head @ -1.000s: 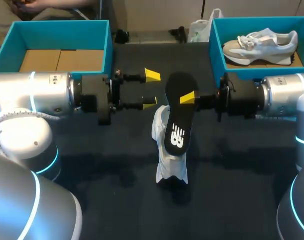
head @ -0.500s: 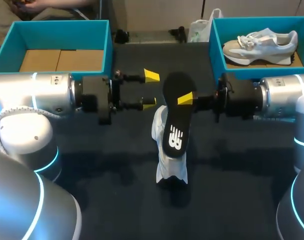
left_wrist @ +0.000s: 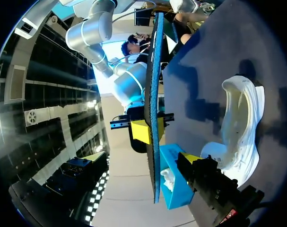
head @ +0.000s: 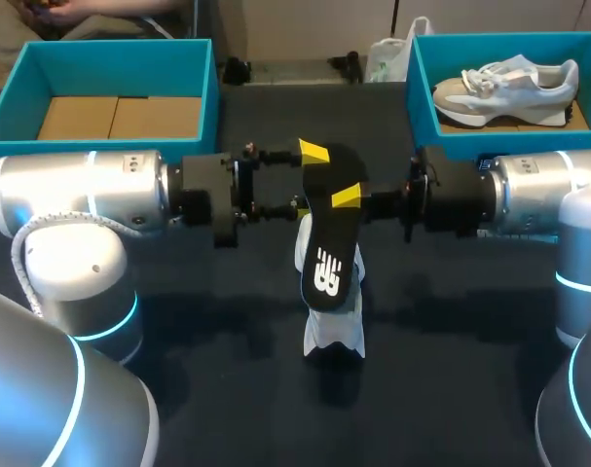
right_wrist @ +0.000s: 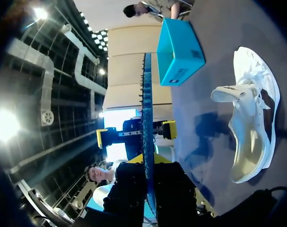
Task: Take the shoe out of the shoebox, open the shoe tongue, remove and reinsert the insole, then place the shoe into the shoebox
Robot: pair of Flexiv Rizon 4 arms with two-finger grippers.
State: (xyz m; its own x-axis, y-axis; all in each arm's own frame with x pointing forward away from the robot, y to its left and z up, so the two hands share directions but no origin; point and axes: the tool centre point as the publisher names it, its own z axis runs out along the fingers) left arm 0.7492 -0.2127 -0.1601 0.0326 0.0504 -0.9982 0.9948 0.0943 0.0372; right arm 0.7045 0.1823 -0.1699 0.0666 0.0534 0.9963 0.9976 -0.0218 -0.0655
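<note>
A black insole point(head: 326, 243) is held flat above the table, with my right gripper point(head: 346, 197) shut on its far part. The right wrist view shows the insole point(right_wrist: 147, 113) edge-on between my own shut fingers point(right_wrist: 169, 187). My left gripper point(head: 309, 179) is open, its yellow tips on either side of the insole's far end without touching it. Seen edge-on from the left wrist, the insole point(left_wrist: 155, 94) is beside my yellow fingertip point(left_wrist: 191, 159). The white shoe point(head: 331, 316) lies on the dark table under the insole, and it also shows as the shoe point(right_wrist: 252, 127) below my right gripper.
A teal shoebox point(head: 198, 58) with only a cardboard floor stands at the back left. At the back right, another teal box point(head: 417, 83) holds a grey-white shoe point(head: 514, 86). A white bag point(head: 390, 56) sits between the boxes at the far edge.
My left arm has moved right, so its open fingers now straddle the insole's far end. My right gripper has carried the insole slightly left.
</note>
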